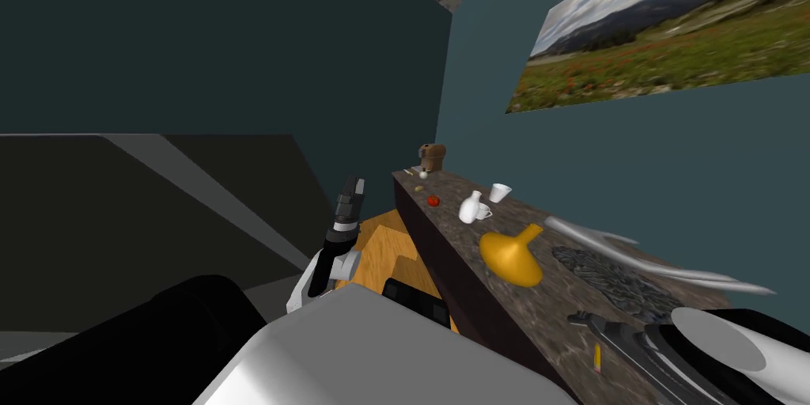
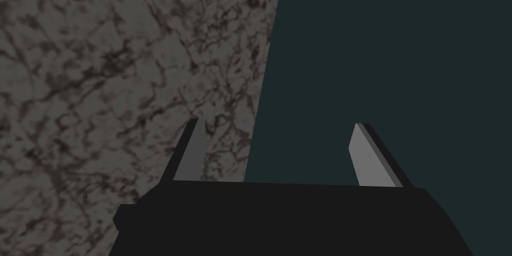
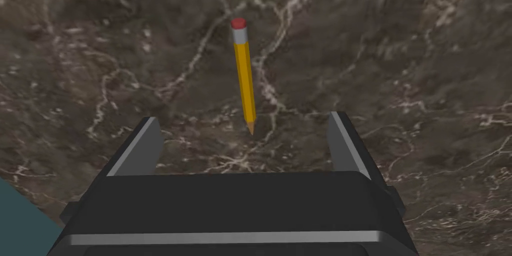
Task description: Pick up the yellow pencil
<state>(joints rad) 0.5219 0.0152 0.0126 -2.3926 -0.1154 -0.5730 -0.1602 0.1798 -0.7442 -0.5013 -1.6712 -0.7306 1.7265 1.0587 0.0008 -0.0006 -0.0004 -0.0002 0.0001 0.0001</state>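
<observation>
Item: yellow pencil (image 3: pixel 243 75), red eraser, lying flat on the dark marbled counter (image 3: pixel 400 68), near its front edge. Its point faces my right gripper (image 3: pixel 245 116), whose fingers stand spread apart, touching nothing.
Further along the counter: an orange vase (image 1: pixel 512 256), a white jug (image 1: pixel 471 208), a white cup (image 1: pixel 500 192).
My left gripper (image 2: pixel 280 122): raised, fingers apart, empty.

Right hand (image 3: pixel 244 118) — dark box, grey fingers (image 3: pixel 141 149)

Right hand (image 3: pixel 245 118) low, fingers spread, left hand (image 2: pixel 280 123) upturned, fingers apart
</observation>
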